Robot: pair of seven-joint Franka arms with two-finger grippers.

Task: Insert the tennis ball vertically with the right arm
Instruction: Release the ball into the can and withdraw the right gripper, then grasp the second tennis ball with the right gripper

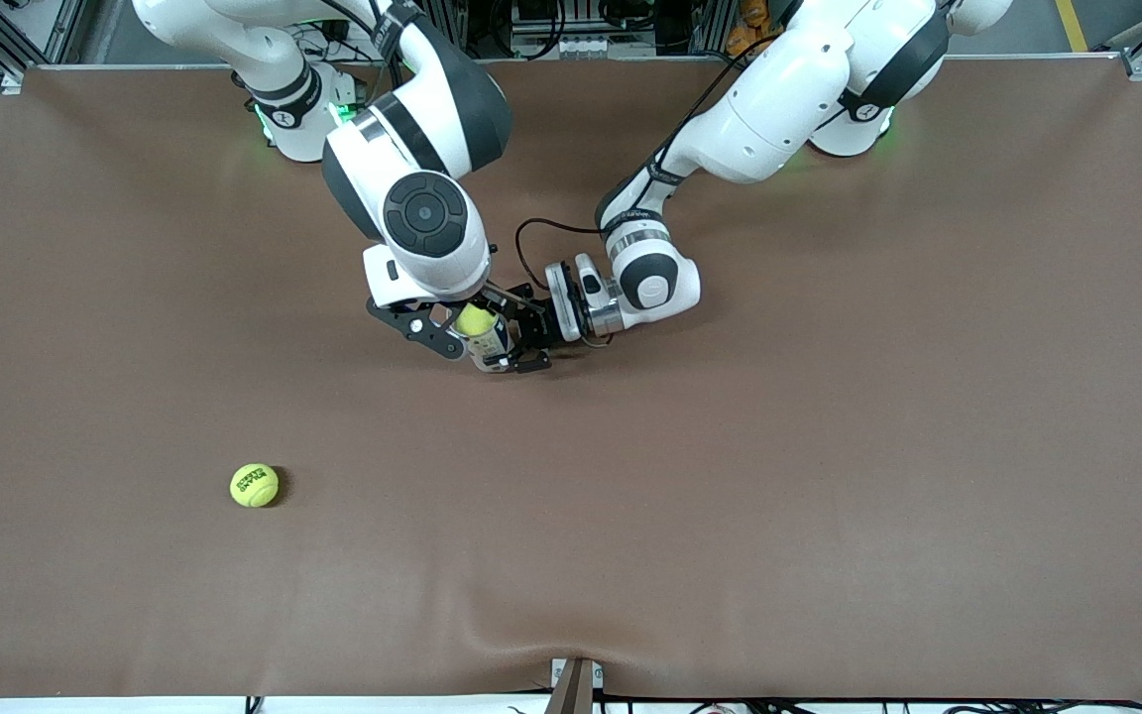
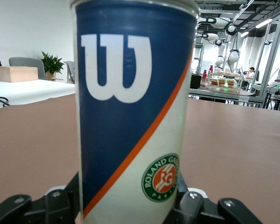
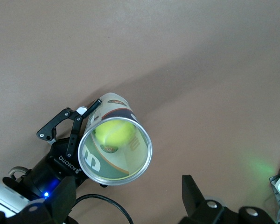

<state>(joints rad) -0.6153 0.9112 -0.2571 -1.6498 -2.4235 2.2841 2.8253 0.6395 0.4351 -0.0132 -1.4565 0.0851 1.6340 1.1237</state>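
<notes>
A blue and white tennis ball can stands upright near the middle of the table, and my left gripper is shut on its lower part. In the left wrist view the can fills the frame between the black fingers. My right gripper hangs straight over the can's open mouth. Its jaws are open with nothing between them. In the right wrist view a yellow tennis ball lies inside the can, clear of my right fingers. In the front view the ball shows at the can's mouth.
A second yellow tennis ball lies loose on the brown table cover, nearer to the front camera and toward the right arm's end. A black cable loops beside the left wrist.
</notes>
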